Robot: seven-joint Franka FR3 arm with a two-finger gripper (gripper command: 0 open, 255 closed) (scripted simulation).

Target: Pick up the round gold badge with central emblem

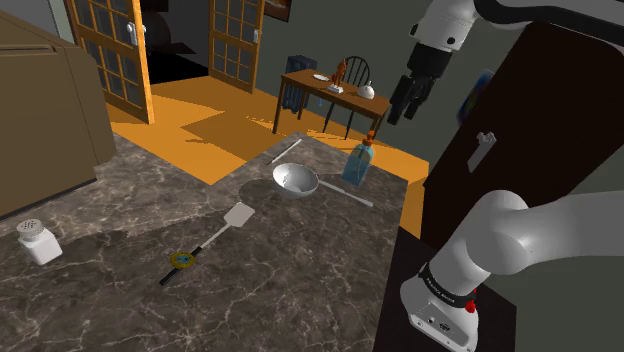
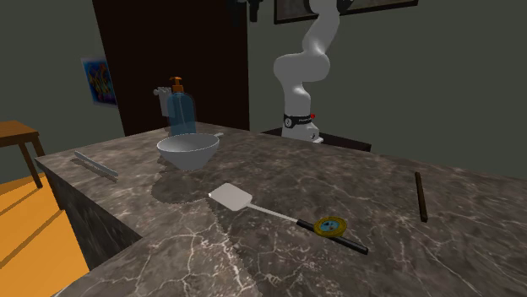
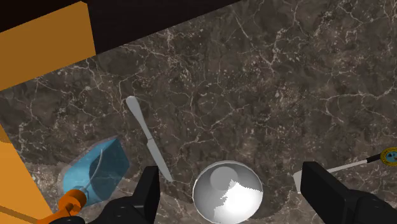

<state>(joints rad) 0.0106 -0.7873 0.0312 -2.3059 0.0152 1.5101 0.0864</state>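
A small round gold badge (image 1: 182, 261) with a dark central emblem lies on the marble counter, resting on the handle of a spatula (image 1: 238, 215). The second exterior view shows the badge (image 2: 330, 225) near the counter's front, and the wrist view catches the badge (image 3: 389, 154) far off to one side of the fingers. My black gripper (image 1: 409, 100) hangs high above the counter's far end, over the bowl and bottle, well away from the badge. Its fingers (image 3: 147, 190) stand wide apart and open, holding nothing, around the gripper midpoint (image 3: 235, 191).
A metal bowl (image 1: 296, 181) and a blue soap bottle (image 1: 357, 161) with an orange pump sit below the gripper. A butter knife (image 3: 147, 138), a white shaker (image 1: 38, 241) and a dark stick (image 2: 419, 196) lie on the counter (image 1: 300, 290). A dark cabinet (image 1: 520, 120) stands beside the arm.
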